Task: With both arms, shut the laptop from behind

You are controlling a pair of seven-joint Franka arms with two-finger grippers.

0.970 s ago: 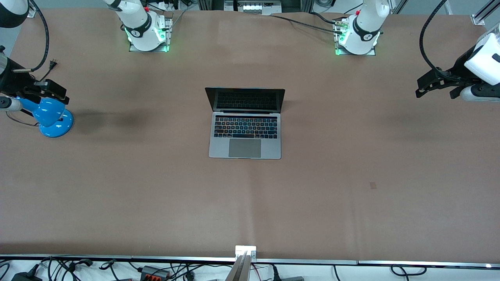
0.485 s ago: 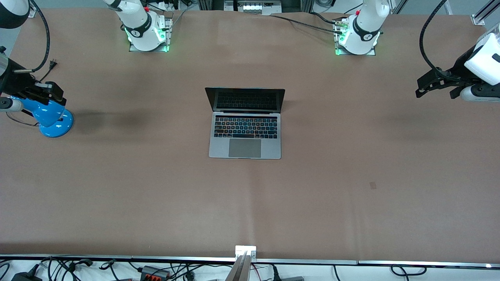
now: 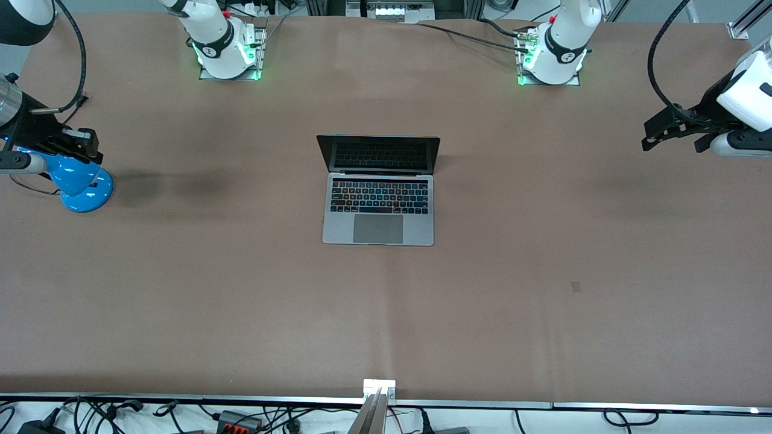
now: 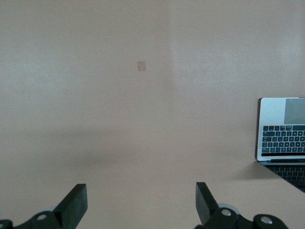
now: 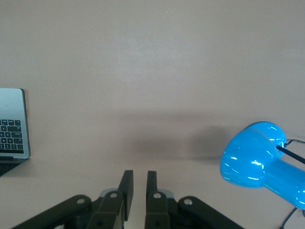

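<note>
The silver-grey laptop (image 3: pixel 379 205) stands open in the middle of the table, its dark screen upright and facing the front camera. Part of it shows in the left wrist view (image 4: pixel 283 129) and in the right wrist view (image 5: pixel 12 121). My left gripper (image 3: pixel 651 135) hangs open and empty in the air over the left arm's end of the table, well away from the laptop; its fingers are wide apart in the left wrist view (image 4: pixel 140 193). My right gripper (image 3: pixel 84 144) hangs over the right arm's end, its fingers almost together on nothing (image 5: pixel 139 179).
A blue desk lamp (image 3: pixel 78 181) stands on the table at the right arm's end, off to the side of my right gripper; it also shows in the right wrist view (image 5: pixel 257 162). A small pale patch (image 3: pixel 576 286) marks the brown table cover.
My right gripper has almost closed and drifted slightly toward the table's middle. The left arm and the laptop have not moved.
</note>
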